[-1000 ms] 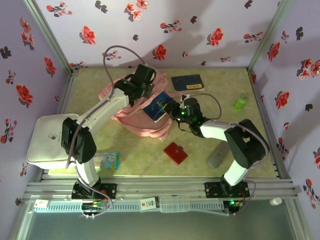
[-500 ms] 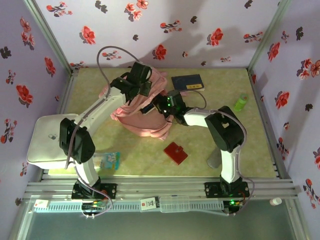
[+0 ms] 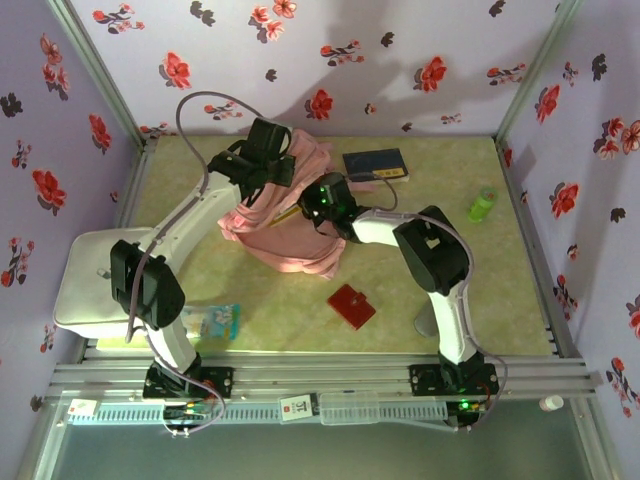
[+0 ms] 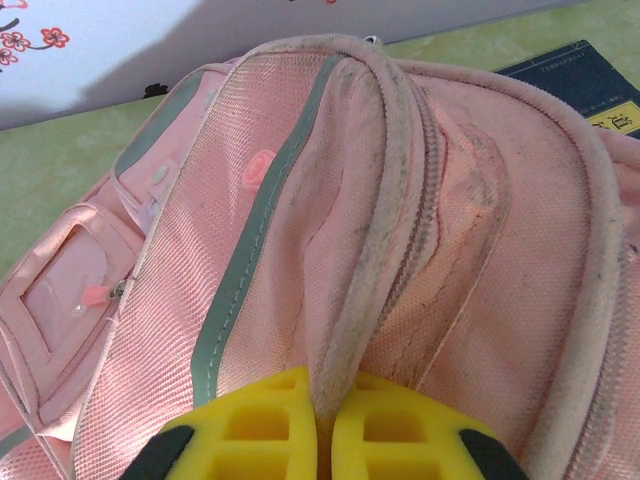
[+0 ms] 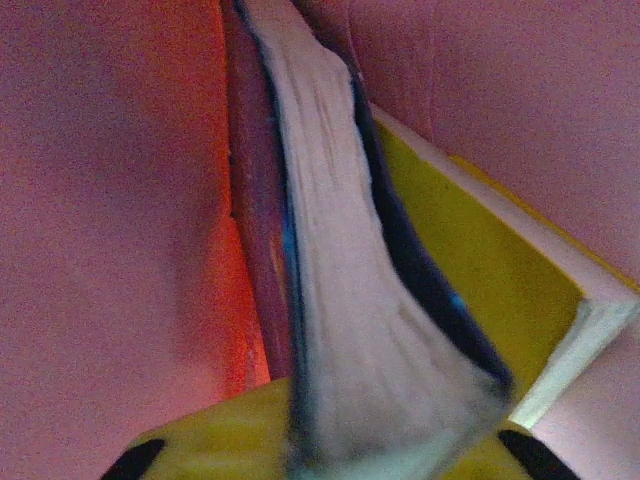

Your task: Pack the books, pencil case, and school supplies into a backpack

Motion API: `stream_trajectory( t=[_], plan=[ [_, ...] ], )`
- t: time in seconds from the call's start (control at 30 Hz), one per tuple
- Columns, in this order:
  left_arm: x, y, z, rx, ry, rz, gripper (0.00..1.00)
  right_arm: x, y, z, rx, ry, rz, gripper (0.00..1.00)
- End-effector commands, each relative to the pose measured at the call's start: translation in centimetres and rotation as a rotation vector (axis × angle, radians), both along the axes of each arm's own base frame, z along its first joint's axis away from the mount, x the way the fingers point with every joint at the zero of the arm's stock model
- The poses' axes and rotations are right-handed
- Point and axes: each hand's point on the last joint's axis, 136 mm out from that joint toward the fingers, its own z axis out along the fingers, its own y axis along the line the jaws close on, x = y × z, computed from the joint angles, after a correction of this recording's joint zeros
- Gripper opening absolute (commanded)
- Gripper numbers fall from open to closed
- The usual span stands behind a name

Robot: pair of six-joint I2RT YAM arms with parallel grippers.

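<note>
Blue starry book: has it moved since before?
Yes. The blue starry book slid left, away from the navy book, into the backpack.

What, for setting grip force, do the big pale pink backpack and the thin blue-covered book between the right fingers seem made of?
The pale pink backpack: soft woven fabric, matte; visible weave, creases, grey trim. The thin blue-covered book: paper, matte pale page edges; cover likely thin card, finish unclear.

Lilac walls (image 3: 400,40) with red flower print, pale green mottled tabletop (image 3: 450,180), metal corner posts (image 3: 530,80)
</note>
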Motion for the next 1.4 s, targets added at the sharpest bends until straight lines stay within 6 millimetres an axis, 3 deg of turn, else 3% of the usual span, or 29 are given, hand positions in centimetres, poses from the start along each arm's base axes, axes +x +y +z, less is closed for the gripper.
stream_trajectory(
  t=[0.0,0.2,0.4,0.67,0.87,0.9,1.03,1.1,1.2,1.37],
  plan=[
    [0.5,-0.2,6.0,-0.148,-0.147,0.021,0.00,0.4,1.3,1.0,0.037,-0.029,0.017,0.27],
    [0.5,0.5,5.1,-0.145,-0.125,0.038,0.00,-0.4,0.7,1.9,0.036,-0.040,0.043,0.38],
    [0.7,2.3,3.9,-0.143,-0.105,0.079,0.00,-2.0,-3.4,4.6,-0.039,-0.098,0.003,0.47],
    [-0.4,4.4,2.6,-0.143,-0.092,0.094,0.00,-5.3,-11.2,4.3,-0.209,-0.105,-0.106,0.51],
    [-3.2,4.6,0.8,-0.161,-0.062,0.030,0.00,-6.1,-20.5,3.8,-0.540,-0.111,-0.242,0.64],
    [-3.7,4.6,0.2,-0.172,-0.052,0.025,0.04,-5.7,-21.8,3.8,-0.574,-0.106,-0.258,0.66],
    [-5.3,4.0,-1.8,-0.255,0.003,0.007,0.65,-3.2,-25.1,4.2,-0.688,-0.095,-0.258,0.72],
    [-5.9,3.5,-2.4,-0.302,0.027,-0.005,0.79,-1.4,-25.8,4.2,-0.756,-0.089,-0.239,0.73],
    [-6.5,3.4,-3.1,-0.353,0.044,0.009,0.89,1.6,-25.7,3.9,-0.842,-0.090,-0.181,0.74],
    [-7.0,3.7,-3.8,-0.389,0.058,0.042,0.98,6.6,-24.9,1.0,-0.952,-0.042,-0.116,0.76]
  ],
)
